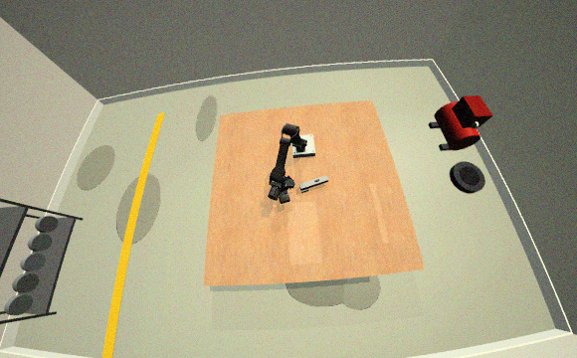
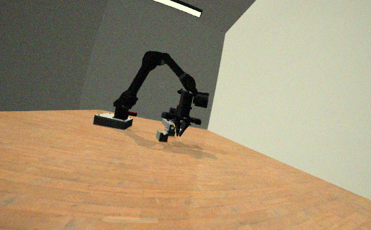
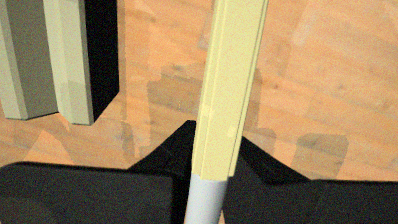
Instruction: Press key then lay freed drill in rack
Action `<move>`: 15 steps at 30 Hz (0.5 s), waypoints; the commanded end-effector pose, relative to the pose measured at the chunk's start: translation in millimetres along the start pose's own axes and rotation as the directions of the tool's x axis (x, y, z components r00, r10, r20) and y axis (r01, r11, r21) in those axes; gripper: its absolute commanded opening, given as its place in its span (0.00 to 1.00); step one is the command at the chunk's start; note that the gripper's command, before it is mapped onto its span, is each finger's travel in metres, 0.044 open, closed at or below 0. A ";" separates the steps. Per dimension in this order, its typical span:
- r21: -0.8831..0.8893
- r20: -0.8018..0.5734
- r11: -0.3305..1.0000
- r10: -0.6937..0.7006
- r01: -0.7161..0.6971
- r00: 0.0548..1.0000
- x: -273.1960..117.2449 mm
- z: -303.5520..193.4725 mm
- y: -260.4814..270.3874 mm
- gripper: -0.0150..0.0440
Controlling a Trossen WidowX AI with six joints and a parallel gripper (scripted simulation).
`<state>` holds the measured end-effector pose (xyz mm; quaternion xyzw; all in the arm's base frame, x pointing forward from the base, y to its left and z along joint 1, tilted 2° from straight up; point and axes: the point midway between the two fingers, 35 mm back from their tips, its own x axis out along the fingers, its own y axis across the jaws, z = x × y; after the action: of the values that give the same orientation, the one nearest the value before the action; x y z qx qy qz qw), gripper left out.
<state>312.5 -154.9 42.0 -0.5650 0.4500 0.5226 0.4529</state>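
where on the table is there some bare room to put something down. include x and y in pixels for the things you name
Bare wood lies between the grey-white fixture (image 1: 313, 184) and the table's (image 1: 398, 249) right edge in the top view, and along its near edge. It's crowded where the hand (image 1: 282, 193) (image 2: 179, 135) (image 3: 204, 130) hangs beside that fixture.
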 end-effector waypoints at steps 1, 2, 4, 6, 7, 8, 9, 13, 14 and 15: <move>-0.004 0.001 1.000 -0.005 0.005 1.000 -3.2 0.1 -0.8 0.25; -0.004 0.001 1.000 -0.005 0.005 1.000 -3.6 0.1 -0.8 0.25; -0.004 0.001 1.000 -0.005 0.005 1.000 -4.4 0.2 -0.8 0.25; -0.004 0.001 1.000 -0.005 0.005 1.000 -5.2 0.2 -0.8 0.25; -0.004 0.001 1.000 -0.005 0.005 1.000 -5.6 0.2 -0.8 0.25; -0.004 0.001 1.000 -0.005 0.005 1.000 -6.0 0.2 -0.7 0.25; -0.004 0.001 1.000 -0.005 0.005 1.000 -6.4 0.3 -0.7 0.25; -0.004 0.001 1.000 -0.005 0.005 1.000 -7.9 0.3 -0.7 0.25; -0.004 0.001 1.000 -0.005 0.005 1.000 -8.3 0.3 -0.7 0.25; -0.004 0.001 1.000 -0.005 0.005 1.000 -8.7 0.4 -0.8 0.25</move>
<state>311.8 -154.4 47.9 -0.5650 0.4500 0.5226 0.4529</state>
